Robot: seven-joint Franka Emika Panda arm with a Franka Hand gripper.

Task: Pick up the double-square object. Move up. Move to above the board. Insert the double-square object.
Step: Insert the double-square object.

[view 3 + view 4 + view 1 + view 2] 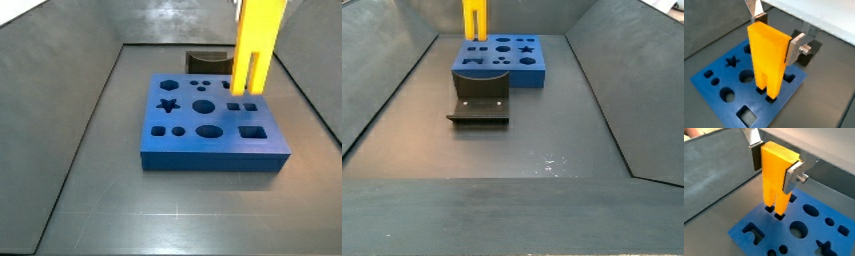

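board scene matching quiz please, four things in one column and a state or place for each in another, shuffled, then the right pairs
Things:
1. double-square object
2. board
3. gripper
4. small dark open box

States or places:
A. lying flat on the floor, blue, full of shaped holes
B. standing upright, lower end at a pair of square holes
C. on the floor beside the board, nothing in it
D. shut on the yellow piece near its top

Pairs: 1-B, 2-A, 3-D, 4-C

The two-finger silver parallel-jaw gripper (pixel 776 34) hangs pointing down, its flat plate fingers (pixel 793 177) clamped on the tall yellow-orange double-bar block (pixel 776 178) near its top end.
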